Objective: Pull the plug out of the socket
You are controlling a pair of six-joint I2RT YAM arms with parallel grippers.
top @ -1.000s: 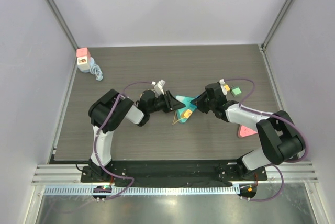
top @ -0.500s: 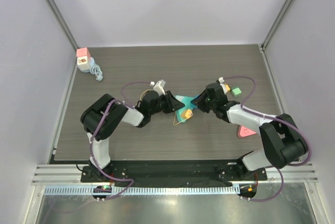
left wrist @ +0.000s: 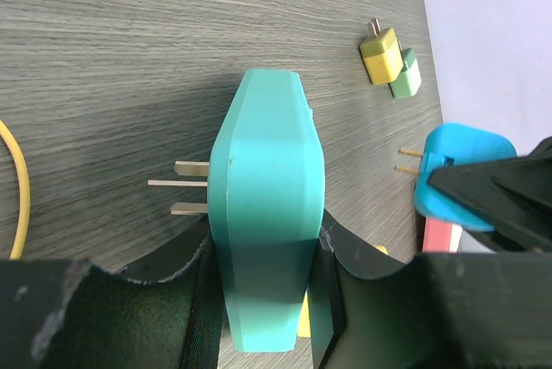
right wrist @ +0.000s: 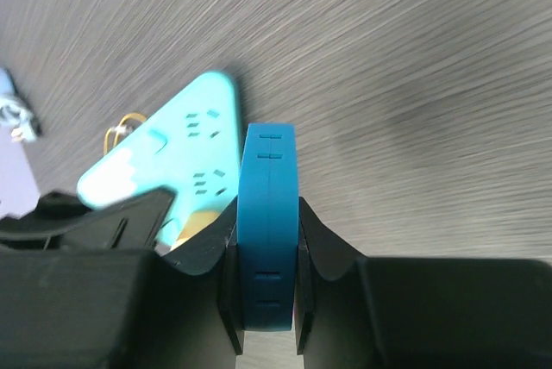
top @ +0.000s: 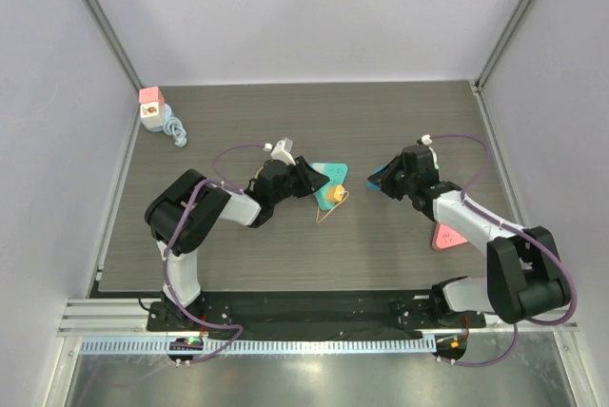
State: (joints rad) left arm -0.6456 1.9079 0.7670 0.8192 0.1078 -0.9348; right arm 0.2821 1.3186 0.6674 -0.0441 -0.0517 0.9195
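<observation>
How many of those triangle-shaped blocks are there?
2: a teal one in the left hand, mid-table; a pink one lying beside the right arm, partly covered by it.

The socket (left wrist: 267,214) I gripped was plain teal, and the plug (right wrist: 267,240) was bright blue. Under them the table (top: 381,122) was dark grey with fine wood-grain streaks. I saw a yellow cord (left wrist: 17,188), a yellow cube (left wrist: 382,52) and a pale green cube (left wrist: 405,78).
</observation>
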